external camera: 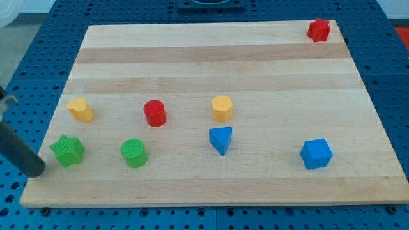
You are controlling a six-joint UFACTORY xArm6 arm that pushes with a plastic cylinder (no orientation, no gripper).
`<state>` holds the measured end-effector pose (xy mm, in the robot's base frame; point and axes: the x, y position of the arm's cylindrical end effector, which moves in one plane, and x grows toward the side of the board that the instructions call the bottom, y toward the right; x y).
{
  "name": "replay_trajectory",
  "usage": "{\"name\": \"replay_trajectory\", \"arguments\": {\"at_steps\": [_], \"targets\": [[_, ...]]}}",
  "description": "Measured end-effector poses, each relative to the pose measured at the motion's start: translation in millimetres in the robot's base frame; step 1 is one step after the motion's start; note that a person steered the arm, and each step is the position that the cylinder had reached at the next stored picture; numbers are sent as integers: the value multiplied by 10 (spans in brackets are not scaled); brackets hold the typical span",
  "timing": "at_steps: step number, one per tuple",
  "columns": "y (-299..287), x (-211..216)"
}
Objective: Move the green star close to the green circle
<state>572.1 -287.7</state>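
The green star [68, 151] lies near the board's left edge, low in the view. The green circle [134, 153] stands to its right, about a block's width of wood between them. My tip [36, 171] is the lower end of the dark rod coming in from the view's left edge. It sits just left of and slightly below the green star, at the board's left edge, with a small gap to the star.
On the wooden board [217, 51]: a yellow block [80, 109] above the star, a red cylinder [154, 113], a yellow hexagon [222, 108], a blue triangle [221, 139], a blue cube [316, 153], and a red star [318, 30] at the top right corner.
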Motion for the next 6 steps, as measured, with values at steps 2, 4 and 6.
{"name": "replay_trajectory", "arguments": {"at_steps": [2, 4, 6], "targets": [[132, -11], [154, -270], [531, -324]]}}
